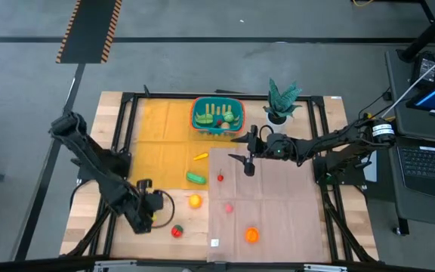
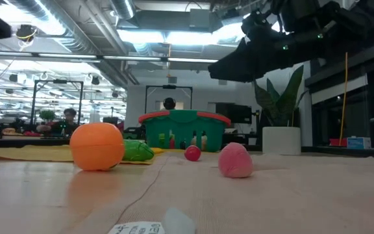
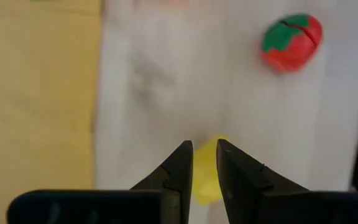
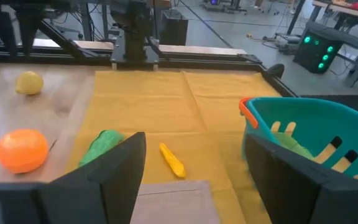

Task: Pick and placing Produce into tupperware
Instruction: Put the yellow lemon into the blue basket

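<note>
Left gripper [image 3: 204, 163], its tapered fingers barely parted, straddles smooth yellow produce [image 3: 206, 171].

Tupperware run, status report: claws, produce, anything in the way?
Left claw low at the table's front-left, fingers slightly parted over a yellow piece. Right claw open, empty, beside the tupperware. Some produce already in it; nothing blocking.

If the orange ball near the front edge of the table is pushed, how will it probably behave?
The orange ball looks round and smooth, so it would probably roll away on a push. It sits on flat cloth with nothing touching it, so little would stop it. Its glossy, plastic-like surface suggests it is light and may slip from a narrow grip.
</note>
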`<action>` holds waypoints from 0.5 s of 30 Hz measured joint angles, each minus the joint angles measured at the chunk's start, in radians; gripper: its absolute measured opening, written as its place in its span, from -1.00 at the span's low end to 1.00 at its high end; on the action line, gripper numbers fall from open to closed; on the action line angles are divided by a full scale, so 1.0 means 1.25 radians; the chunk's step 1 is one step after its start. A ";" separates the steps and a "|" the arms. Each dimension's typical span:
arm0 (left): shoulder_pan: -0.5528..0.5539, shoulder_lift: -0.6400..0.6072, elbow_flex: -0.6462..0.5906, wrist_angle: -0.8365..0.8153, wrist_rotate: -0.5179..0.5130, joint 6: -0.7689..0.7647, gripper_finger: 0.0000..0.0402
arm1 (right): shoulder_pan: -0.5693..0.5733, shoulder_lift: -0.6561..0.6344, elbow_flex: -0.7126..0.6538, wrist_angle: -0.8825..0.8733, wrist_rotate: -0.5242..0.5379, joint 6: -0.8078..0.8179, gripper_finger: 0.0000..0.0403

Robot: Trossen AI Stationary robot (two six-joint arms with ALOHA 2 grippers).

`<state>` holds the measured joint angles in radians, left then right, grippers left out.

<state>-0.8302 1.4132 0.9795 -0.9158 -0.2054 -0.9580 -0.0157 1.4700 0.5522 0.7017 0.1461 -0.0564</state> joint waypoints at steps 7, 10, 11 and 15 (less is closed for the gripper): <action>-0.091 0.070 0.066 -0.014 0.011 -0.107 -0.60 | 0.023 0.000 0.000 0.005 0.000 0.023 0.36; -0.130 0.079 0.070 -0.017 -0.006 -0.156 -0.57 | 0.033 0.000 0.000 0.005 0.000 0.043 0.36; -0.141 0.080 0.070 -0.020 -0.020 -0.169 -0.56 | 0.036 0.000 0.000 0.005 0.001 0.046 0.36; -0.164 0.081 0.070 -0.045 -0.057 -0.190 -0.53 | 0.049 0.001 0.000 0.005 0.001 0.067 0.36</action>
<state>-1.0352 1.5150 1.0676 -0.9716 -0.2760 -1.1953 0.0454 1.4708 0.5526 0.7082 0.1478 0.0269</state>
